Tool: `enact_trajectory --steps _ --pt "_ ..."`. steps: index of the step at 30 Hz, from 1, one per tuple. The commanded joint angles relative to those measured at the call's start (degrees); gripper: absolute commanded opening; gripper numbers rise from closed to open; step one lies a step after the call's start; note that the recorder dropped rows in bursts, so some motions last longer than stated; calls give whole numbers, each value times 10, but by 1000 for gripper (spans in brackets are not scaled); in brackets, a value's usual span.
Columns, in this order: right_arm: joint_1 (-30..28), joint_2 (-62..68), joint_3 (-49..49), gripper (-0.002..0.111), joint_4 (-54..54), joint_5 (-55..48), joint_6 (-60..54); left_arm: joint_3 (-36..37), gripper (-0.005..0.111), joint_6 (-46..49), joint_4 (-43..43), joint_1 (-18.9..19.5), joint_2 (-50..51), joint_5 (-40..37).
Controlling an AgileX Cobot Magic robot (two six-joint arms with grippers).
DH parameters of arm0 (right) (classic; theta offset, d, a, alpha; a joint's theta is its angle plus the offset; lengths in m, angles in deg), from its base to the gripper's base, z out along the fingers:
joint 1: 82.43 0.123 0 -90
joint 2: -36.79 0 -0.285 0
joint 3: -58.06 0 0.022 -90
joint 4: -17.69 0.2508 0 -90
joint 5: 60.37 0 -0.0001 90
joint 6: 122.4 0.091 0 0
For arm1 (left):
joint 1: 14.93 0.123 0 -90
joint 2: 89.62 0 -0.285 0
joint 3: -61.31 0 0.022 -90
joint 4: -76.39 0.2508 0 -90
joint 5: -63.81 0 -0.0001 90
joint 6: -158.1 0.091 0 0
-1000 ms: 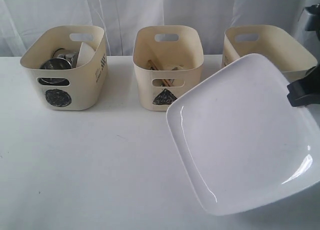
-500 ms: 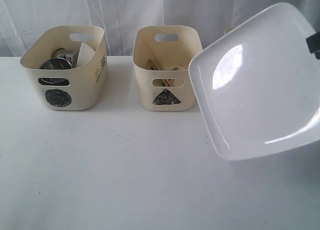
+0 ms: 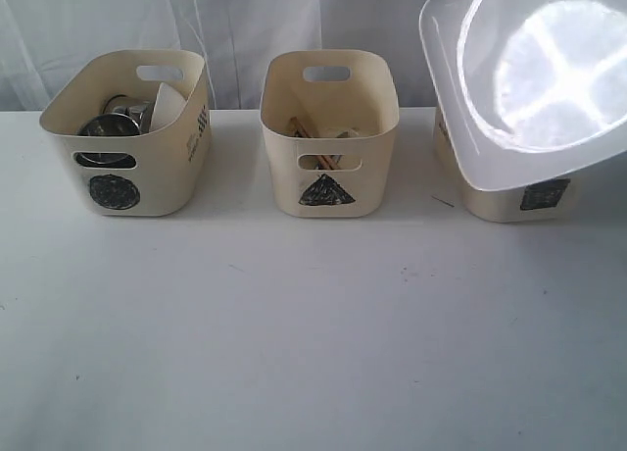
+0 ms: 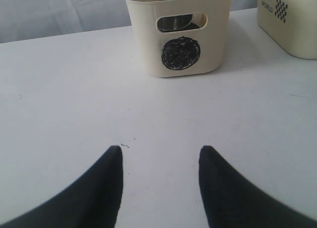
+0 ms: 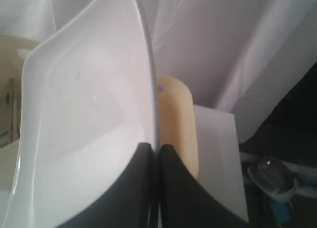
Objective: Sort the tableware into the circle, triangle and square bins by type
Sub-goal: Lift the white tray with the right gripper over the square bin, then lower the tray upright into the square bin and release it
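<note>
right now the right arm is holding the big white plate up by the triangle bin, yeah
Not quite. The right fingers do pinch the rim of the large white plate and hold it up, but it hangs at the square bin, not the triangle bin, which stands apart in the middle. The exterior view shows this.

3 cream tubs stand in a row on the white table [image 3: 294,324]. The circle bin [image 3: 167,181] on the left holds steel vessels [image 3: 108,126] and a small white bowl [image 3: 168,104], and the triangle bin [image 3: 284,172] in the middle holds wooden chopsticks [image 3: 303,130]. The large white plate [image 3: 529,78] hangs tilted in the air at the upper right, covering most of the square bin [image 3: 490,204], whose black mark [image 3: 545,194] shows just below the plate's lower edge.
</note>
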Motion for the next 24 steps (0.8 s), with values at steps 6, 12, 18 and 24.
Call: enact_trajectory --steps 6,12,18,24 --pt "-1 37 -75 0 -57 70 51 2 52 -3 -4 1 -3 3" --pt "-1 82 -128 0 -136 70 75 2 52 -3 -4 1 -3 3" --pt "-1 136 -187 0 -177 90 92 2 52 -3 -4 1 -3 3" --pt "-1 186 -237 0 -197 103 102 2 52 -3 -4 1 -3 3"
